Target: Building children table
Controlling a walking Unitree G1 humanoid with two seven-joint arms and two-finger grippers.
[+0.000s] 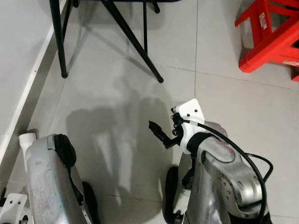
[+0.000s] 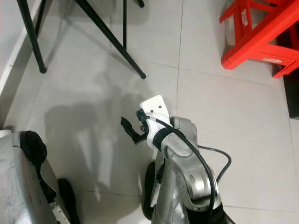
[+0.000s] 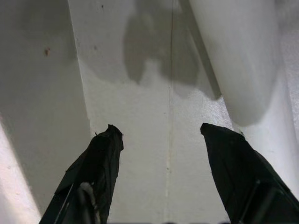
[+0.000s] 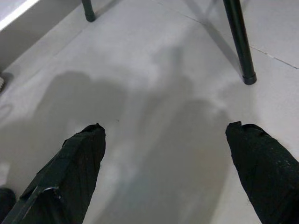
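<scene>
Left eye view. Pale grey tiled floor (image 1: 233,107) with dark grout lines. 2 black metal legs (image 1: 133,39) of a frame stand on the far-left part of the floor, feet on the tiles. A red plastic stool (image 1: 271,35) stands at the far-right corner of the floor. A white skirting strip (image 1: 25,100) runs along the floor's left edge. Left arm (image 1: 49,184), silver, hangs low at the near-left. Right arm (image 1: 224,179), silver with a black cable, is raised over the near-centre of the floor; its right gripper (image 1: 159,132) is held above bare tile with nothing between the black fingers. No part that can be told as a children's table is identifiable.

Right eye view. Same scene, shifted: the stool (image 2: 261,32) at far right, the black legs (image 2: 110,35) at far left, the right arm's white wrist housing (image 2: 155,112) at centre.

Left wrist view. Left gripper (image 3: 161,144): 2 black fingers (image 3: 100,172) spread apart, holding nothing, above shadowed light floor. A pale rounded surface lies just beyond 1 finger; cannot tell what it is.

Right wrist view. 2 black fingers (image 4: 74,163) of the right gripper, spread wide and holding nothing, over shadowed tiles; 2 black leg feet (image 4: 249,79) rest on the floor beyond.

No containers seen.
</scene>
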